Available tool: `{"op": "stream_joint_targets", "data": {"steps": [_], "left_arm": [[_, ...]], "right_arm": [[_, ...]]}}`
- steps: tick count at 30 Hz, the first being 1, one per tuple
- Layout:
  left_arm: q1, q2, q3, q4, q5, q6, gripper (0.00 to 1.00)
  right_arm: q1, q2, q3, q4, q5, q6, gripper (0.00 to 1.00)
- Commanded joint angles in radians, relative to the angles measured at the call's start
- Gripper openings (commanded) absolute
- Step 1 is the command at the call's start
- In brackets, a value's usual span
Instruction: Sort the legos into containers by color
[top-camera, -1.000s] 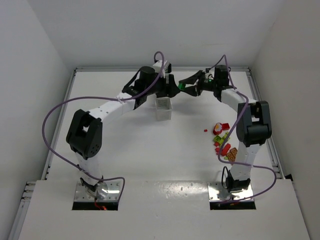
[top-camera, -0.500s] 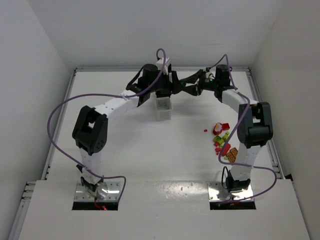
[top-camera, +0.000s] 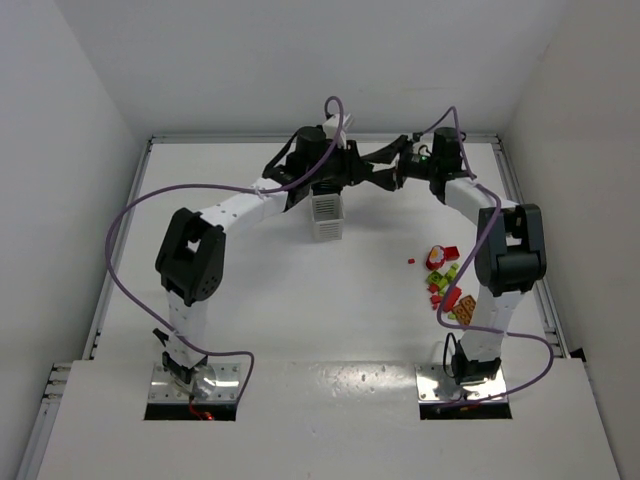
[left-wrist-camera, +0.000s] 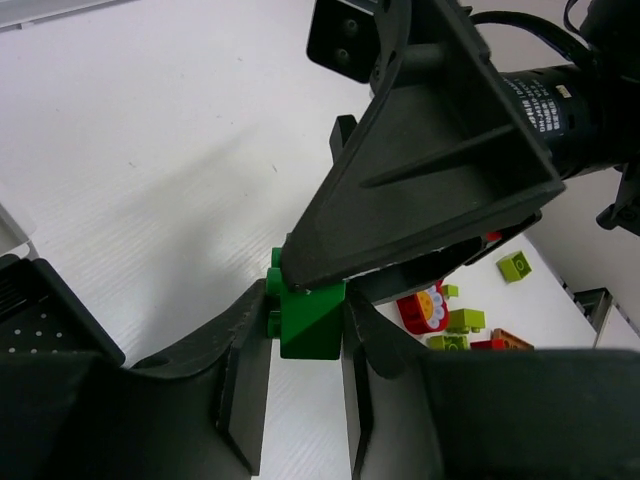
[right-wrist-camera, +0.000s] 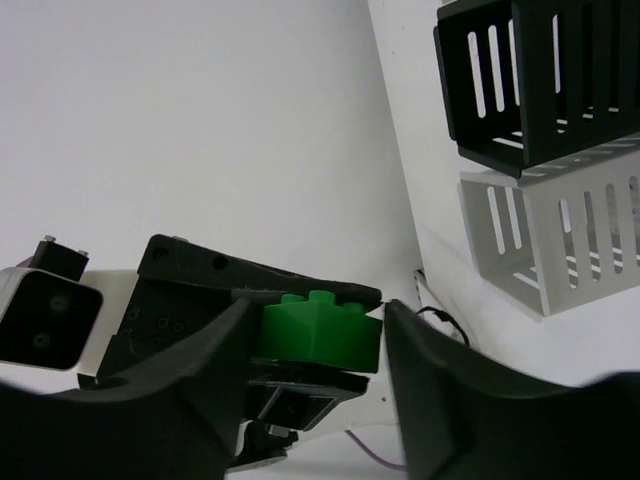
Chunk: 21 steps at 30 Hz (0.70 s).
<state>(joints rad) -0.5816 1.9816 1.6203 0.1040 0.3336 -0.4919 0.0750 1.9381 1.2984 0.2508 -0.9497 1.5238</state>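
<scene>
Left wrist view: small green studded plastic lego brick (left-wrist-camera: 308, 325) sits right between the fingers (left-wrist-camera: 245, 380) of my left gripper (left-wrist-camera: 306, 300), up off the white table (left-wrist-camera: 150, 150), one black pad close on each side. They press it. My right gripper (right-wrist-camera: 318, 312) meets it from the opposite side and is letting go of the same green brick. In the right wrist view the brick fills the gap between its two black fingers (right-wrist-camera: 215, 370), studs showing on the upper face. Both grippers are tip to tip at the far side of the table, near the slatted square bins. In the top external view the green brick is hidden under the two black gripper heads. Only one white slatted bin (top-camera: 327, 222) shows clearly there; what lies behind it is covered by my left arm. The right wrist view shows a black slatted bin (right-wrist-camera: 530, 80) right against a white one, both cut off by the frame edge. A loose pile of red, yellow-green and orange plastic legos (top-camera: 446, 278) lies well apart from both grippers, beside my right arm; single pieces are too small to make out.
</scene>
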Motion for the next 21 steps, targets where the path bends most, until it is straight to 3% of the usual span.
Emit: {"op": "stream_joint_targets", "data": {"steps": [1,4,8,9,10,11,13,15,21], "left_arm": [[-0.009,-0.007,0.018,0.039,0.005,-0.004,0.18],[-0.009,-0.05,-0.01,0.027,-0.014,0.006,0.15],[0.028,-0.081,-0.04,-0.038,-0.094,0.032,0.14],[0.043,-0.081,-0.016,-0.058,-0.166,0.047,0.14],[0.043,-0.081,0.004,-0.078,-0.209,0.067,0.14],[0.058,-0.072,0.028,-0.111,-0.247,0.106,0.14],[0.097,-0.018,0.148,-0.147,-0.313,0.165,0.14],[0.11,0.032,0.186,-0.191,-0.327,0.186,0.14],[0.161,0.181,0.397,-0.253,-0.34,0.199,0.14]], "right_arm": [[-0.026,-0.05,0.042,0.061,-0.046,0.003,0.58],[-0.09,-0.059,0.07,0.045,-0.037,-0.04,0.73],[-0.201,-0.059,0.113,-0.017,-0.008,-0.209,0.79],[-0.245,-0.059,0.137,-0.089,0.003,-0.299,0.79],[-0.26,-0.059,0.229,-0.217,0.079,-0.57,0.79],[-0.261,-0.059,0.278,-0.459,0.133,-0.715,0.79],[-0.242,-0.083,0.377,-0.684,0.333,-1.087,0.79],[-0.242,-0.109,0.377,-0.744,0.4,-1.244,0.79],[-0.256,-0.224,0.236,-0.849,0.54,-1.497,0.79]]}}
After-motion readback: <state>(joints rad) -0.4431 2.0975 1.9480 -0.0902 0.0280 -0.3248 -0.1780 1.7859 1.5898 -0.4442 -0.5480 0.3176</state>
